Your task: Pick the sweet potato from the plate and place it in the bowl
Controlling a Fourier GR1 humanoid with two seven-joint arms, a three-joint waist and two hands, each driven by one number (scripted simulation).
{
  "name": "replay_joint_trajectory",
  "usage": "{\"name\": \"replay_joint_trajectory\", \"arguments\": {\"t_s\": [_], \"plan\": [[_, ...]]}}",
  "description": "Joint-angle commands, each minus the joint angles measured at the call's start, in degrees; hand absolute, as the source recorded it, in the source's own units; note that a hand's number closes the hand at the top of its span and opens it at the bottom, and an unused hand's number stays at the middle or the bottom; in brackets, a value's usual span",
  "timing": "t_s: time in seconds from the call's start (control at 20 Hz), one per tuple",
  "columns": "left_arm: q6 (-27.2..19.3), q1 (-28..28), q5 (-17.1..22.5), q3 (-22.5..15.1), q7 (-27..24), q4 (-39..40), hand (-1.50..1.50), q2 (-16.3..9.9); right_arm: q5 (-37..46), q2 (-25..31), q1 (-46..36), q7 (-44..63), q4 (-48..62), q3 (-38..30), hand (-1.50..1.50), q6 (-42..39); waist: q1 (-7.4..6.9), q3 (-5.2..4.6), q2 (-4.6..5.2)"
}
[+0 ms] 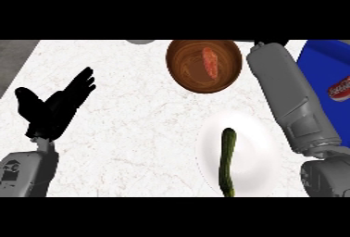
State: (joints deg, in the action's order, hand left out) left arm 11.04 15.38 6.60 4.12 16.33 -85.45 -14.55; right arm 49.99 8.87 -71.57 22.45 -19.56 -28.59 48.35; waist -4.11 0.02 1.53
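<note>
**Sweet potato in the bowl, my right arm stretched past it**

At the far side of the counter [123,139], the sweet potato [210,63] lies inside the brown bowl [179,69], so by my judgement the placing is done. My right forearm [290,102] runs up just beside the bowl, and my right hand is out of view beyond the top edge; I cannot tell whether it is spread or curled. The risk I see is in pulling back: my arm could clip the bowl's rim, or sweep across the white plate [256,139] and roll the green cucumber [227,159] lying on it. My left hand [58,104] rests spread at the left, fingers up, touching nothing.
</note>
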Motion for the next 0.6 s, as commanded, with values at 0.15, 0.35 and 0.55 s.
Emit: {"name": "replay_joint_trajectory", "arguments": {"t_s": [0.15, 0.35, 0.55], "plan": [[-1.97, -2.48, -0.74, 0.33, 1.37, -1.92, 0.00, 1.26, 0.05, -0.64, 2.46, -1.58, -4.09, 3.23, -1.50, -0.60, 3.66, -0.02, -1.61], [-1.96, -3.28, -1.48, 2.51, -2.01, 3.21, 0.00, 0.13, 0.49, -6.77, 5.54, -4.12, -13.55, 8.40, -1.50, -6.04, 6.78, -0.09, -2.78], [-1.45, -5.30, 0.54, 4.01, 1.13, -1.32, 0.00, -1.24, -0.78, -6.91, 11.82, -3.74, -25.99, 11.26, -1.50, -11.36, 7.91, -0.04, -3.55]]}}
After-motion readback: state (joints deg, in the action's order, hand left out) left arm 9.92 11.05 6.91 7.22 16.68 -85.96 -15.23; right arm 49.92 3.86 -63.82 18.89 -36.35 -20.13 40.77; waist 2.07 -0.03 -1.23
